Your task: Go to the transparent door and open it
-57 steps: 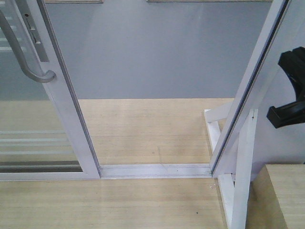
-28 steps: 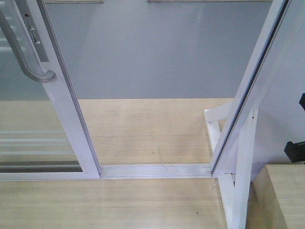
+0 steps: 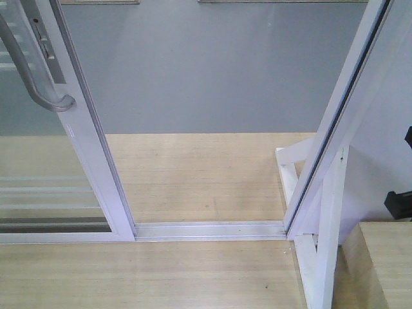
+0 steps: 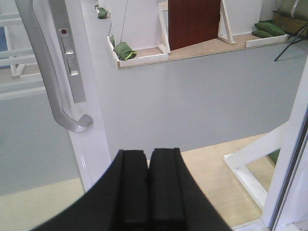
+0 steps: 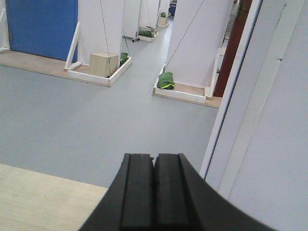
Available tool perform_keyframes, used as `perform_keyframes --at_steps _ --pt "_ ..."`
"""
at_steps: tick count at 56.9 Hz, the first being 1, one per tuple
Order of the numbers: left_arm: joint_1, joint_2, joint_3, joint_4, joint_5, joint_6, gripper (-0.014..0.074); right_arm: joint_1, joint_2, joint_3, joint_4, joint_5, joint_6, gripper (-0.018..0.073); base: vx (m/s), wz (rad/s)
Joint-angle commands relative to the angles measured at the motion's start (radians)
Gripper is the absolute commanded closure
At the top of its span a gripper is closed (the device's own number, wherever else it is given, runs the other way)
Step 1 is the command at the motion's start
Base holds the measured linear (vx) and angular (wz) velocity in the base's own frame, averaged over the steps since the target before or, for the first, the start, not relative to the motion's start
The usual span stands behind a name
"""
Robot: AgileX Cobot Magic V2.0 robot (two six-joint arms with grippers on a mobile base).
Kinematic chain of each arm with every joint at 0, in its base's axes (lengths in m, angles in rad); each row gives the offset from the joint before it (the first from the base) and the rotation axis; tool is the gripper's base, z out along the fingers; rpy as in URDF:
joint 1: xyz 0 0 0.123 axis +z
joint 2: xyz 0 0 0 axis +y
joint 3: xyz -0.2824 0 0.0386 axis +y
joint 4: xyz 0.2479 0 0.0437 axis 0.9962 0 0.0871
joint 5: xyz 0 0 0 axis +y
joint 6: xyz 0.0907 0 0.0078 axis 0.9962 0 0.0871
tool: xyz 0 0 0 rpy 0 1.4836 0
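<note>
Clear glass in a glossy white frame, the transparent door [image 3: 84,148] stands at the left of the front view, slid aside so that a gap lies between its stile and the white jamb [image 3: 335,122] on the right; thin white bars cross the glass low down, and its foot sits on the metal floor track [image 3: 209,230]. The curved grey handle [image 3: 29,71] hangs on the stile beside a narrow lock plate [image 4: 67,53]. Through the gap lie pale wood flooring [image 3: 206,174] and then grey floor [image 3: 206,71]. In the left wrist view the left gripper [image 4: 148,190] points into the gap to the right of the stile, apart from it, its two black fingers pressed together on nothing. The right gripper [image 5: 154,190] is likewise closed and empty, aimed past the jamb towards white partitions and a green sandbag [image 5: 166,81] beyond
</note>
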Motion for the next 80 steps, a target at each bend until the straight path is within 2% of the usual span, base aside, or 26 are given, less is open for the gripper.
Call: perform_keyframes --at_steps 1,41,48,55,63,67,80 --pt "0.002 0.009 -0.025 -0.032 -0.084 0.001 0.0599 -0.004 0.002 -0.029 -0.001 0.014 -0.004 0.0564 0.00 0.00" --pt "0.002 0.009 -0.025 -0.039 -0.065 0.003 0.0599 -0.004 0.002 -0.029 -0.001 0.014 -0.004 0.0564 0.00 0.00" --pt "0.002 0.009 -0.025 -0.039 -0.091 0.010 0.0599 -0.004 0.002 -0.029 -0.001 0.014 -0.004 0.0564 0.00 0.00" --pt "0.002 0.010 -0.025 -0.028 -0.126 -0.017 0.0599 -0.004 0.002 -0.029 -0.001 0.014 -0.004 0.0564 0.00 0.00" --pt "0.002 0.010 -0.025 0.094 -0.163 -0.142 0.0599 -0.004 0.002 -0.029 -0.001 0.014 -0.004 0.0564 0.00 0.00" --pt "0.002 0.010 -0.025 0.132 -0.174 -0.183 0.0599 -0.004 0.002 -0.029 -0.001 0.014 -0.004 0.0564 0.00 0.00" --pt "0.002 0.010 -0.025 0.137 -0.192 -0.192 0.0599 -0.004 0.002 -0.029 -0.001 0.014 -0.004 0.0564 0.00 0.00"
